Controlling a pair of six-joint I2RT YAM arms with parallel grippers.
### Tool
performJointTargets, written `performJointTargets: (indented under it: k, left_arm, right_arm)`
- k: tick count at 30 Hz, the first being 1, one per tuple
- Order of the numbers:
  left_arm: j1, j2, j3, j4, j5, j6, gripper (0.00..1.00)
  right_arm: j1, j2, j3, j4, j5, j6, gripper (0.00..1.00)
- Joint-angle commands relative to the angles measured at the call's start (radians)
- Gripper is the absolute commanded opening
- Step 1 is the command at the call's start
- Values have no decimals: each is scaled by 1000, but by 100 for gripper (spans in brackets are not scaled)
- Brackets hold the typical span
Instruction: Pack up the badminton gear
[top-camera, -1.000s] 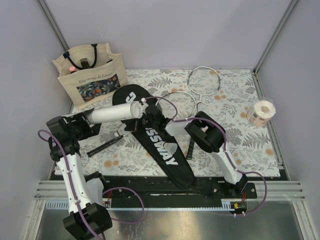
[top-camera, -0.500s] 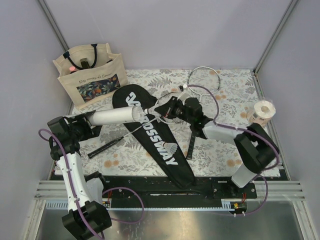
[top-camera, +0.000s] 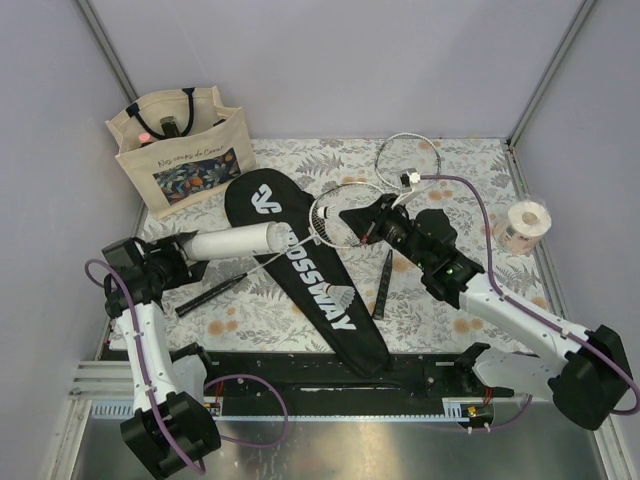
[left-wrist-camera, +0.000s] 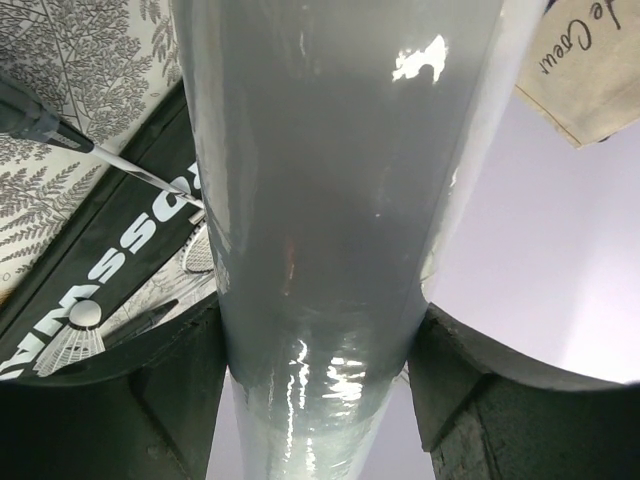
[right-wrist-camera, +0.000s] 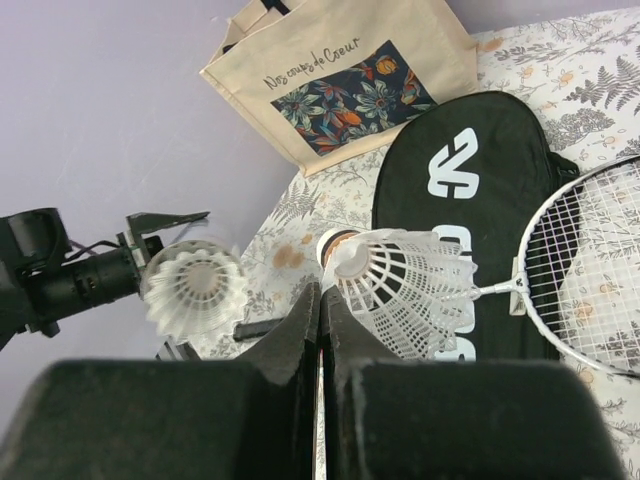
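Where the table meets its far left corner, the tote stands upright. Near the left edge, the left gripper is clamped around one end of the tube. The tube lies roughly level and points right, its free end over the wide end of the cover. The left wrist view shows a finger pressed to each side of the tube.

The cover lies flat, running from left of centre near the far edge down to the middle of the near edge. One racket has its head just right of the cover, and its shaft crosses the cover toward the left edge. Above that head, the right gripper is pinched on the skirt of a shuttlecock, whose cork points away from the fingertips. From the right wrist the tube's open end is blurred; it may hold another shuttlecock.

The second racket lies near the far edge, right of centre. The tape roll sits by the right edge.
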Motion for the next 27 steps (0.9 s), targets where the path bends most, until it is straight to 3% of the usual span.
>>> performJointTargets:
  k: [1, 6, 17, 27]
  left_arm:
    - [1, -1, -8, 45, 7, 17, 53]
    - [1, -12, -20, 44, -3, 12, 53]
    - [1, -43, -17, 10, -12, 12, 53]
    - [0, -55, -9, 5, 2, 11, 52]
  right_arm:
    - [71, -83, 8, -83, 67, -57, 0]
    - [146, -88, 35, -68, 79, -49, 0]
    - [281, 64, 129, 7, 81, -51, 0]
    - [334, 200, 173, 115, 98, -60, 0]
